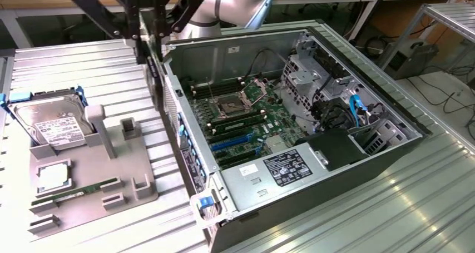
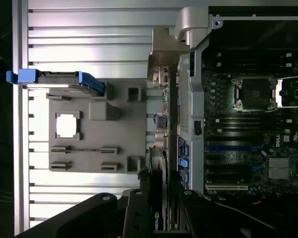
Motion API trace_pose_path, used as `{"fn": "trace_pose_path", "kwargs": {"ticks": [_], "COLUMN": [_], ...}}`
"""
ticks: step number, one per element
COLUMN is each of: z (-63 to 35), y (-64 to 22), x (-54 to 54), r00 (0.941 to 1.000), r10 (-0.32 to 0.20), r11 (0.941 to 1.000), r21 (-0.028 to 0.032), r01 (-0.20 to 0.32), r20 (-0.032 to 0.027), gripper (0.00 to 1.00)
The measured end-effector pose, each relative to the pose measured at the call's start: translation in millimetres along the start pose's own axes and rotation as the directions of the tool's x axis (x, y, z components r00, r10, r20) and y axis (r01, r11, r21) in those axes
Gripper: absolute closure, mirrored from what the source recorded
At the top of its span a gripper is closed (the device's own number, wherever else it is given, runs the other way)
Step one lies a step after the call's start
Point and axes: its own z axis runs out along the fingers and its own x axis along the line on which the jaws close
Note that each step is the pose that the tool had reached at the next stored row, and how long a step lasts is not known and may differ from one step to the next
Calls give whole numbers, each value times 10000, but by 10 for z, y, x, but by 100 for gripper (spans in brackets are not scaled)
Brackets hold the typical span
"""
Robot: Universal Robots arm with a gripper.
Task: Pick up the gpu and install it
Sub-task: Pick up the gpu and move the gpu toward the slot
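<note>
My gripper [image 1: 148, 33] is shut on the gpu [image 1: 151, 53], which shows edge-on as a dark flat card hanging upright. It hovers beside the open computer case [image 1: 356, 153], just outside the case wall on the exterior view's left. In the wrist view the gpu [image 2: 160, 218] sits between the black fingers [image 2: 136, 213]. Its silver end bracket [image 2: 164, 54] points away from the camera, along the case's rear wall. The motherboard [image 1: 252, 114] lies exposed inside, with blue expansion slots [image 1: 233, 143] near its front part.
A grey holder plate [image 1: 89, 169] on the exterior view's left carries a hard drive [image 1: 48, 122] with blue rails, a square processor chip [image 1: 53, 176] and a memory stick [image 1: 74, 191]. Cables and a drive cage [image 1: 326, 80] fill the case's far side. The ribbed metal table [image 1: 415, 208] surrounds everything.
</note>
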Motion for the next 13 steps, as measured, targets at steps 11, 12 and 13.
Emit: {"fn": "trace_pose_path", "kwargs": {"ticks": [11, 12, 13], "z": [-12, 7, 30], "y": [-1, -2, -3], "x": [-560, -634, -712], "r00": [10000, 10000, 10000], "r10": [4, 5, 5], "r11": [10000, 10000, 10000], "r21": [-1, -2, -3], "r01": [-4, -5, -5], "r20": [-67, -73, -77], "gripper": [74, 74, 74]}}
